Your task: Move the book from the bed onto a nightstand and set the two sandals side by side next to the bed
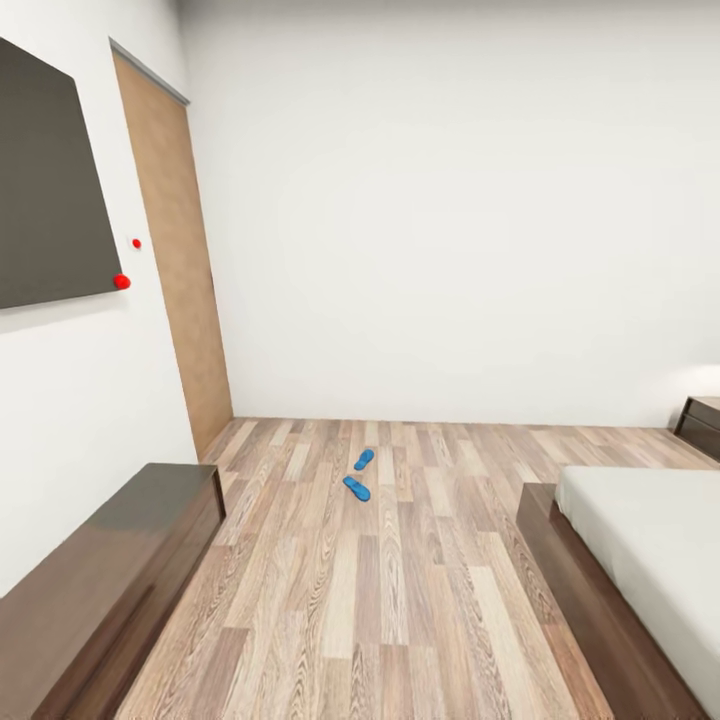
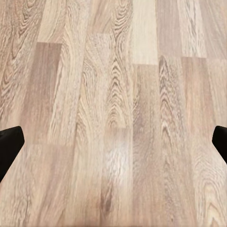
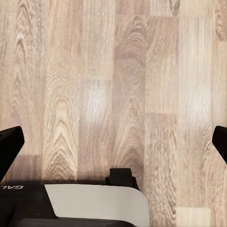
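Two bright blue sandals lie apart on the wood-plank floor in the head view, one (image 1: 364, 459) farther off and one (image 1: 357, 488) nearer, at an angle to each other. The bed (image 1: 640, 540), with an off-white mattress and dark frame, fills the lower right. A corner of a dark nightstand (image 1: 700, 423) shows at the right edge beyond it. The book is out of view. In the left wrist view my left gripper (image 2: 113, 144) hangs open over bare floor, black fingertips (image 2: 9, 142) at both edges. My right gripper (image 3: 113, 144) is open too, above floor.
A long low dark bench (image 1: 110, 570) runs along the left wall under a dark wall panel (image 1: 50, 190). A brown door (image 1: 175, 250) stands in the far left corner. The robot's own base (image 3: 90, 203) shows in the right wrist view.
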Controlling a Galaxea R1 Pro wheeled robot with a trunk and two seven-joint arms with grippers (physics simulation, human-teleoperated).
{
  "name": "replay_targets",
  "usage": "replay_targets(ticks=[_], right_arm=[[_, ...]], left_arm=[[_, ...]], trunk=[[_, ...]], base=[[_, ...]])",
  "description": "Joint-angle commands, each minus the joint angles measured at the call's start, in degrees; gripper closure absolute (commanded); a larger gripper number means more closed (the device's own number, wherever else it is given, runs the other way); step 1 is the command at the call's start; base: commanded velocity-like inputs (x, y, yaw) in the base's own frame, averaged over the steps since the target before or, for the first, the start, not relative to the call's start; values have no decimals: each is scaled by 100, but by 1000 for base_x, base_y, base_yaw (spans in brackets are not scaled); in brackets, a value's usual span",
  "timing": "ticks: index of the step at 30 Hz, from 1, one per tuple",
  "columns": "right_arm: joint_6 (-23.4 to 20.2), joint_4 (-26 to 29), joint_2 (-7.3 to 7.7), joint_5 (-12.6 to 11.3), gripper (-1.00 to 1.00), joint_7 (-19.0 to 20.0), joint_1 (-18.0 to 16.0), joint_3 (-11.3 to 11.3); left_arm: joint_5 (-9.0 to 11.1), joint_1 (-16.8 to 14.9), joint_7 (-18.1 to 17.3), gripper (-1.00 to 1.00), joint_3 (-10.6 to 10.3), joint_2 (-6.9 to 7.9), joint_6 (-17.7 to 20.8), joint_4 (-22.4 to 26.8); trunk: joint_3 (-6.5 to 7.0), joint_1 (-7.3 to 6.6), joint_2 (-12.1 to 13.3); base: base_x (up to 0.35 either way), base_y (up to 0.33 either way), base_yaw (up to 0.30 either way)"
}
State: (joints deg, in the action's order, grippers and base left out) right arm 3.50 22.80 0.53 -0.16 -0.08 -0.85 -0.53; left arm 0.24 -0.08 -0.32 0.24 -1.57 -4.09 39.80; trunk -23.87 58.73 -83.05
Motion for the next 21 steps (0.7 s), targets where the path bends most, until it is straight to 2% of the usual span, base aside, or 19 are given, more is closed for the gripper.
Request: replay_targets(ticks=[1,21], right_arm=[[19,-4,0,-2,-100,-1,-3,-5],[19,-4,0,-2,-100,-1,-3,-7]], left_arm=[[2,-1,-3,-100,3,-1,-13,2],[4,-1,-3,-100,8,-1,-8,2]], trunk=[[-15,0,-3],[-195,0,-3]], base=[[0,0,0],[0,0,0]])
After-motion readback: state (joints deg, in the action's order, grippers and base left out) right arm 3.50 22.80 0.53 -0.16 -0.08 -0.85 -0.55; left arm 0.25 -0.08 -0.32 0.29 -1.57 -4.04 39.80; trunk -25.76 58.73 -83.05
